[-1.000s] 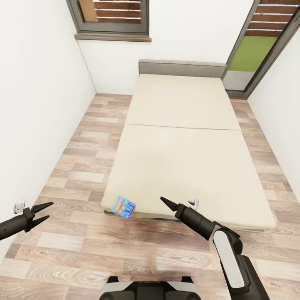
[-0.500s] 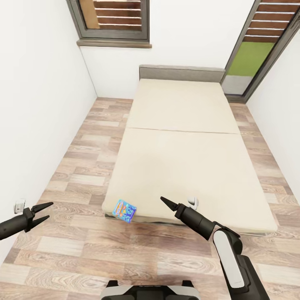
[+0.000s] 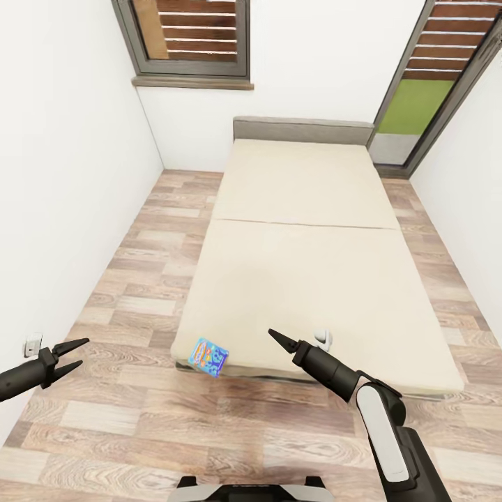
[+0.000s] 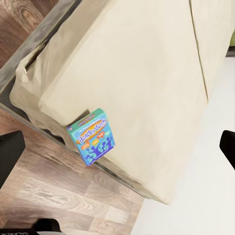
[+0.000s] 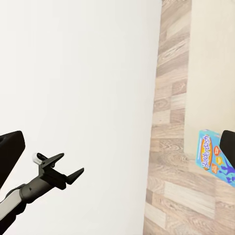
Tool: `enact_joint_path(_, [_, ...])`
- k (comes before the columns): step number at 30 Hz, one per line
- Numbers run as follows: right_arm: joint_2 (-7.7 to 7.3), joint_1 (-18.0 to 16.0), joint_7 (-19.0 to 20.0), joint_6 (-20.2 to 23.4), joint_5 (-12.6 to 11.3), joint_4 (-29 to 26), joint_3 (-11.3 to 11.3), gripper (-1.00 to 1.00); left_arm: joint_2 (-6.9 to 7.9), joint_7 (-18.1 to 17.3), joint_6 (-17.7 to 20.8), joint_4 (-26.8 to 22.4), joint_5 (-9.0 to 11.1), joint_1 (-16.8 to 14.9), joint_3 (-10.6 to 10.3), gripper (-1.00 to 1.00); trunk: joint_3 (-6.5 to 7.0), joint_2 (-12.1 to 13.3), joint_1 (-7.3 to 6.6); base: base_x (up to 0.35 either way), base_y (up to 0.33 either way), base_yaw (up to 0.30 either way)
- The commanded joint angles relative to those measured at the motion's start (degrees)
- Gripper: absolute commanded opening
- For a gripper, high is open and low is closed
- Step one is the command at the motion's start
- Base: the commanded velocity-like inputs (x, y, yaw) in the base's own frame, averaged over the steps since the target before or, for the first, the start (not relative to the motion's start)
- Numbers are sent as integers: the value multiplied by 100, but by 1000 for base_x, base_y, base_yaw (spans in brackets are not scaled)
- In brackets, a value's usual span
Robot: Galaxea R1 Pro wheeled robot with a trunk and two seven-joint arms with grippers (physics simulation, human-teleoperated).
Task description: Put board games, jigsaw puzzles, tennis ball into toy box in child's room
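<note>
Bed (image 3: 307,258) runs from near centre to the far wall, headboard (image 3: 301,130) at its far end, floor (image 3: 139,279) on both its sides and in front. Board game (image 3: 210,356) sits at the bed's near left corner, hanging over the edge, with the right gripper (image 3: 276,339) just right of it above the near edge, and the left gripper (image 3: 70,355) well apart at far left, over the floor by the left wall (image 3: 63,174). One window (image 3: 185,35) is on the far wall left of the bed, another window (image 3: 432,77) far right.
</note>
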Motion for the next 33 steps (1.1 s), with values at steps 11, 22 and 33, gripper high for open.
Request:
enact_joint_path(11, [6,-4,12,42,-15,-2,-15,100,0,-13,28,3,2,-4,7,100,97,-9,3,0,0,0])
enact_joint_path(22, [10,-3,9,42,-14,-2,-13,100,0,-13,28,3,2,-4,7,100,201,-9,3,0,0,0])
enact_joint_path(33, [11,-1,3,42,-8,6,-6,100,0,-13,28,3,2,-4,7,100,305,-9,3,0,0,0])
